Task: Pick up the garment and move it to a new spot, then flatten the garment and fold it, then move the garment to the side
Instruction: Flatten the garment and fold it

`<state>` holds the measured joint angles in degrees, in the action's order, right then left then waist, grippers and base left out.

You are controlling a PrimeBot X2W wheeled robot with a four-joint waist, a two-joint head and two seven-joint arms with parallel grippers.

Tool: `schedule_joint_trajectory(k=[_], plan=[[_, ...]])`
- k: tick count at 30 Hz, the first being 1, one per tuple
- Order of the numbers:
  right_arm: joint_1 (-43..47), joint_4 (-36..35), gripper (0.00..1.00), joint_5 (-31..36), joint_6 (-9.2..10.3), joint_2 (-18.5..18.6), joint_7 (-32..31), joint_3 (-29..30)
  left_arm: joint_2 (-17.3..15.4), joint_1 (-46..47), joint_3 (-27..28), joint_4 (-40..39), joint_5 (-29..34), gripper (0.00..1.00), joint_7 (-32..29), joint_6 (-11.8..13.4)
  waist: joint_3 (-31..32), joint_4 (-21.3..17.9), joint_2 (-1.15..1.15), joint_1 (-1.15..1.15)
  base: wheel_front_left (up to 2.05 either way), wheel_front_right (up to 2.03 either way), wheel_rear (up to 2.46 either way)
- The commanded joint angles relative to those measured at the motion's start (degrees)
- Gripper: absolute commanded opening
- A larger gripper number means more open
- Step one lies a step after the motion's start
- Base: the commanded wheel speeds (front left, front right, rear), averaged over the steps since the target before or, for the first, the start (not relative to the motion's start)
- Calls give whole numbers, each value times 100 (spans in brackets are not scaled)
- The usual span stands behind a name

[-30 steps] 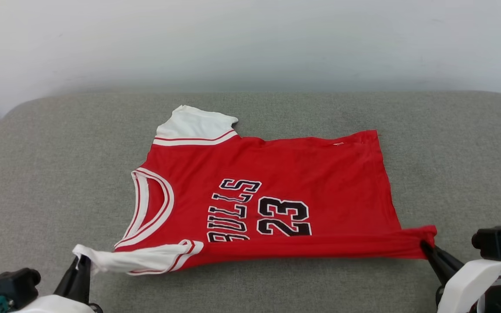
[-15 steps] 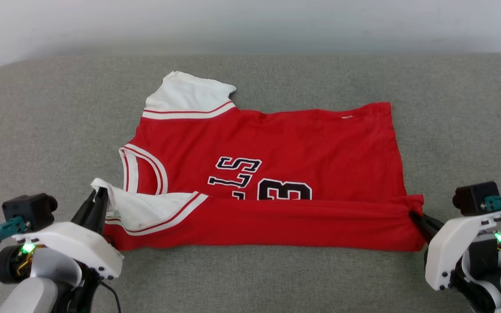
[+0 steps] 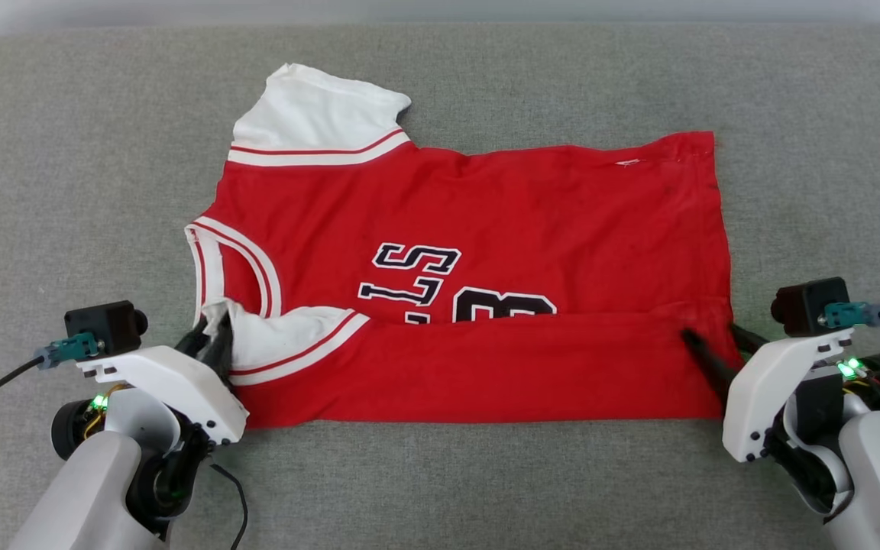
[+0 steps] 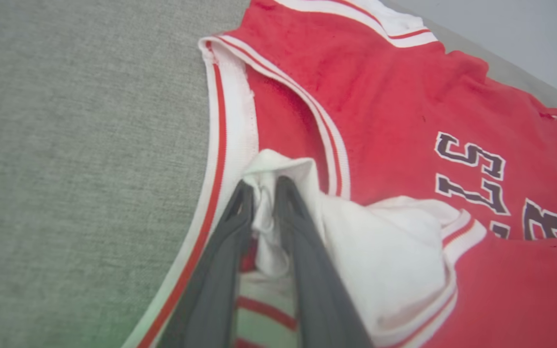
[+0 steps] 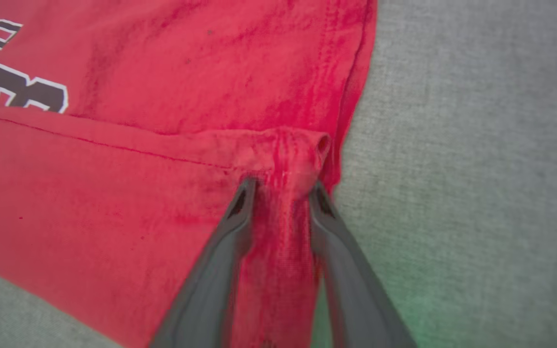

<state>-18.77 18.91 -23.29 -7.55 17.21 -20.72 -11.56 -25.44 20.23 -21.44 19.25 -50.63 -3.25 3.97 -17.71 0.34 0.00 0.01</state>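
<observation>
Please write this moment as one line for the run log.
stage: folding | bright red thin jersey: near edge folded over onto front | left gripper: around white sleeve corner | right gripper: parted, red hem corner between

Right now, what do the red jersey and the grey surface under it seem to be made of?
Jersey: thin, soft knit cloth, perhaps polyester, matte; it creases and bunches at the fold. Grey surface: coarse woven fabric, matte; its speckled weave shows.

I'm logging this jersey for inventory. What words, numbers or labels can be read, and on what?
"LS": black white-outlined letters on the front of the garment; rest hidden under the folded flap.
"3": black number beside them, partly covered.
Small white mark at the far edge: too small to read.
</observation>
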Motion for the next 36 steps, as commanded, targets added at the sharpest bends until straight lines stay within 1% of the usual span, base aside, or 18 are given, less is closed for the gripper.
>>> schedule_joint_trajectory(k=[1,4,7,11,13,15,18,20,24,26,29,32,36], plan=[[81,274,100,-44,12,50,62,-117,30,107,32,171,-42,100,71,-64,41,-21,0,-1,0,0,0],[126,335,100,-84,12,109,482,-195,46,108,94,472,-125,100,194,-199,187,-51,0,-1,0,0,0],[163,132,100,-139,8,76,1180,-137,-19,21,152,551,-182,100,275,-299,401,-93,0,-1,0,0,0],[397,-162,100,-4,8,-47,2086,128,-216,-139,195,313,-194,100,169,-253,724,-151,0,-1,0,0,0],[472,-360,100,142,8,-126,2405,319,-399,-212,192,96,-180,100,-15,-190,869,-190,0,-1,0,0,0],[603,-546,100,367,8,-232,2587,528,-583,-265,192,-169,-198,100,-271,-121,984,-228,0,-1,0,0,0],[809,-922,100,642,7,-454,2667,770,-931,-362,175,-603,-250,100,-792,7,1075,-302,0,-1,0,0,0],[959,-1195,100,772,8,-580,2623,904,-1152,-411,115,-853,-331,100,-1255,59,1075,-356,0,-1,0,0,0],[1209,-1728,100,967,8,-835,2466,1022,-1522,-557,63,-1191,-715,100,-2308,239,929,-494,0,-1,0,0,0],[1270,-1970,100,1033,8,-936,2394,1044,-1662,-601,83,-1318,-917,100,-2721,341,801,-571,0,-1,0,0,0],[1313,-2193,100,1050,7,-1041,2334,1022,-1778,-717,51,-1326,-1093,100,-3157,513,582,-674,0,-1,0,0,0],[1277,-2317,100,1051,7,-1115,2309,996,-1802,-797,49,-1230,-1235,100,-3397,646,362,-757,0,-1,0,0,0],[1188,-2361,100,1035,8,-1167,2293,958,-1720,-922,-58,-944,-1323,100,-3584,745,149,-813,0,-1,0,0,0]])
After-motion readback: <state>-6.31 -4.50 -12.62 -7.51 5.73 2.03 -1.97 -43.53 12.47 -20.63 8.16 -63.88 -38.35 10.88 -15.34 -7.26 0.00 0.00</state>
